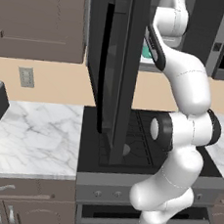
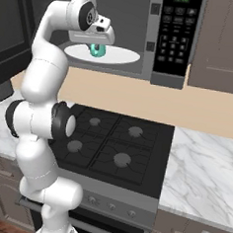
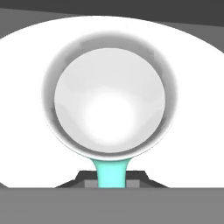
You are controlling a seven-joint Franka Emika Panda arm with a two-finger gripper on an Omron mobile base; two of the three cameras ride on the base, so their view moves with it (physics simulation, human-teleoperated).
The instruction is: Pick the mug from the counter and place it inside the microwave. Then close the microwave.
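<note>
Gripping the teal mug point(image 3: 109, 103) by its handle, the hand point(image 2: 97, 43) hangs over the microwave's white turntable point(image 2: 120, 57).

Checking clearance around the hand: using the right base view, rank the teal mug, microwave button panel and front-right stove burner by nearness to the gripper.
1. Teal mug, held in the gripper.
2. Black microwave button panel, to the right.
3. Front-right round stove burner, far below.

Wall point(image 2: 115, 96): plain beige. Wall cabinets point(image 1: 41, 17): brown, panelled doors. Electrical outlet point(image 1: 26, 77): grey, on the wall left of the stove. Gas stovetop point(image 2: 106, 142): black, four burners. Oven front point(image 2: 111, 207): grey knobs, bar handle. Base cabinets point(image 1: 19, 204): brown, silver handles.
</note>
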